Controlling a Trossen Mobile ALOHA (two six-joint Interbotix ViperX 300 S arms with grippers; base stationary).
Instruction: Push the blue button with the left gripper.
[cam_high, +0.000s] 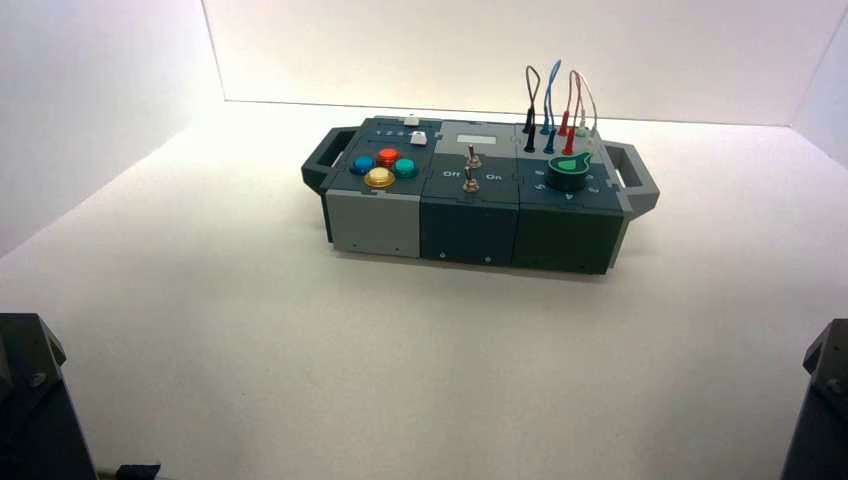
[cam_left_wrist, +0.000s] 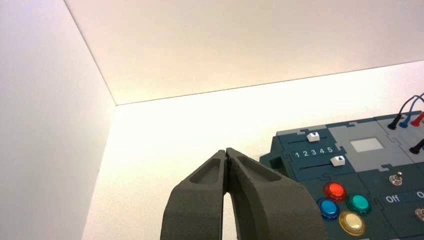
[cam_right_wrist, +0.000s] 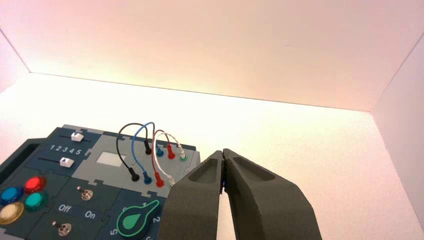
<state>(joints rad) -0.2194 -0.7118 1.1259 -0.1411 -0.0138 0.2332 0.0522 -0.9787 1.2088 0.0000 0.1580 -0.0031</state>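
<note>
Okay, so the small domed glossy blue push button (cam_high: 363, 165) is what I'm after, and it's the leftmost of the four-button cluster at the left end of the dark box (cam_high: 470, 228). It's round, so there's no long axis to line up with. The black left gripper with the tapering fingers (cam_left_wrist: 226, 156) is at work here, raised in front of the box and off to its left, tips pinched together on nothing. That makes a decent poking point. From there the button lies forward and to the right, and the left arm is clearly the nearer one, so I'd swing it over that way, then press straight down.

Right beside the blue one I count one red button (cam_high: 388, 157), one teal-green button (cam_high: 405, 168) and one bigger yellow button (cam_high: 379, 177). They're packed close, so coming in sloppy could catch a neighbour. Further out: two white sliders (cam_left_wrist: 338, 160), two metal toggle switches (cam_right_wrist: 85, 193), one green knob (cam_right_wrist: 134, 220), plus what looks like four wires (cam_right_wrist: 154, 150), though they overlap, so don't hold me to that. The black right gripper (cam_right_wrist: 223, 156) is idle, in front of the box off to the right, closed.
</note>
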